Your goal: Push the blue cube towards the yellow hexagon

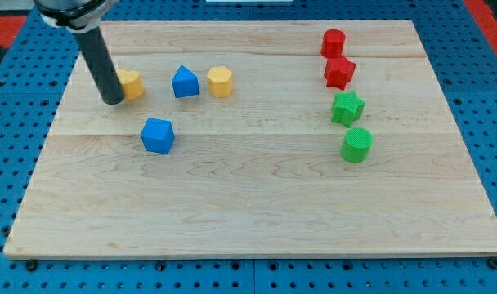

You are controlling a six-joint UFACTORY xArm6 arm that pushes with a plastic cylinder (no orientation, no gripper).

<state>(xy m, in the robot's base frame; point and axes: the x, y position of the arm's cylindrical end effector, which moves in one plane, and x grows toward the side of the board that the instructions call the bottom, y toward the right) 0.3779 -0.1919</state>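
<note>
The blue cube [158,135] lies on the wooden board [257,204], left of centre. The yellow hexagon [220,82] lies above and to the right of it. My tip [114,100] rests on the board at the upper left, up and to the left of the blue cube and apart from it. The tip sits right against the left side of a second yellow block [133,84], whose shape I cannot make out because the rod covers part of it. A blue block with a pointed top [185,82] lies between the two yellow blocks.
On the view's right, four blocks stand in a rough column: a red cylinder [333,42], a red star [340,72], a green star [347,108] and a green cylinder [356,144]. A blue perforated table surrounds the board.
</note>
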